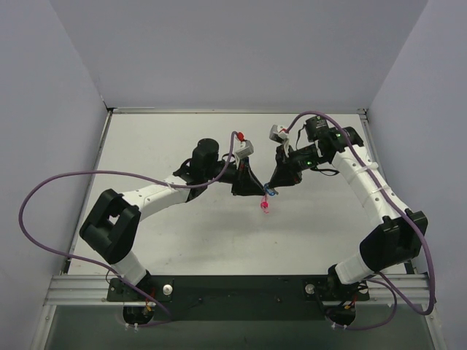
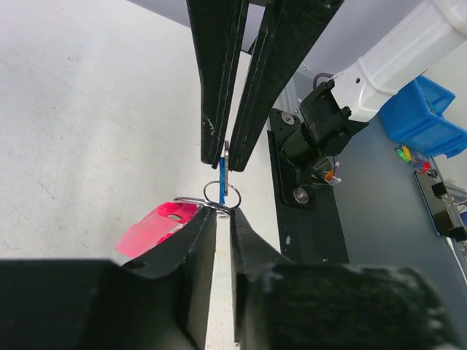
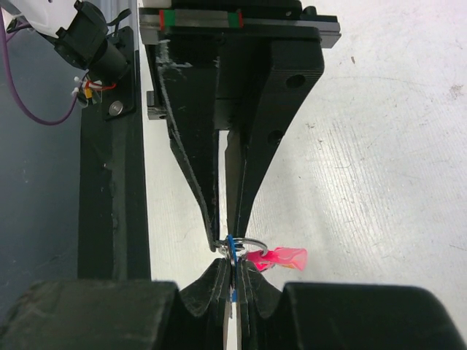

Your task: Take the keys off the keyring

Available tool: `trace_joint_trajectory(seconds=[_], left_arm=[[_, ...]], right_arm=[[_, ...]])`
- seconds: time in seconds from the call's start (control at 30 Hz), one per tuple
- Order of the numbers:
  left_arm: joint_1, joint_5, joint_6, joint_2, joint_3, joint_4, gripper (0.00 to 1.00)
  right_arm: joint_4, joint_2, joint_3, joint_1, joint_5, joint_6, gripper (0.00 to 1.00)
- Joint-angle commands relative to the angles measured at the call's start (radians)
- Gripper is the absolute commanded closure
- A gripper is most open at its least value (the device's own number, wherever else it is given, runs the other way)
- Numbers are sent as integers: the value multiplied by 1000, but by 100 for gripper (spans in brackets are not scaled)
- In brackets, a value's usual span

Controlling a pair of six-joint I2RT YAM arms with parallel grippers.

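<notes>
The right gripper (image 3: 233, 264) is pressed together on the blue key (image 2: 221, 172), which is threaded on the keyring (image 2: 221, 195). The left gripper (image 2: 222, 213) faces it from the keyring's other side. Its fingers are drawn close with a slim gap and the tips touch the wire; whether they clamp it cannot be told. A pink key (image 2: 157, 227) hangs off the keyring above the surface (image 2: 87, 109). Well apart from the keyring sits a blue bin (image 2: 427, 120), its contents hidden.
</notes>
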Motion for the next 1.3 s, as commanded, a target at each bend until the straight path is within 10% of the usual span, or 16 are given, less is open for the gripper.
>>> trace_joint_trajectory(seconds=[0.0,0.27,1.27], left_arm=[[-11,-1,18,-2,60,-5,82],[-13,-7,28,-8,61,-17,100],[4,102,-63,-51,-9,146,100]], right_arm=[[4,-40,-5,10,-21,-1,100],[4,-40,-6,8,-15,-4,100],[92,-39,-23,-83,84,54,100]])
